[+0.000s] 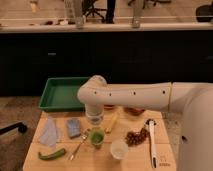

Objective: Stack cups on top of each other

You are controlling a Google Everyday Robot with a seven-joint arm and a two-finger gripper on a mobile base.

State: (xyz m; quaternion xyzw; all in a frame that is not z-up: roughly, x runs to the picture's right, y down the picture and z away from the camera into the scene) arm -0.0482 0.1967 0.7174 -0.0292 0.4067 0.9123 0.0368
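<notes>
Two cups sit apart on the worktop (pixel 100 163): green cup (pixel 96 138), pale cup (pixel 119 148). Pincer (pixel 95 119) hangs just above the green cup; its opening we cannot tell. Reach step, probably; next needs straight descent.

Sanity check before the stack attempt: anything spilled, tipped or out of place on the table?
Nothing stands out. The green cup and the pale cup both stand upright, apart, on the table, with no spill visible. The gripper hangs just above the green cup.
</notes>
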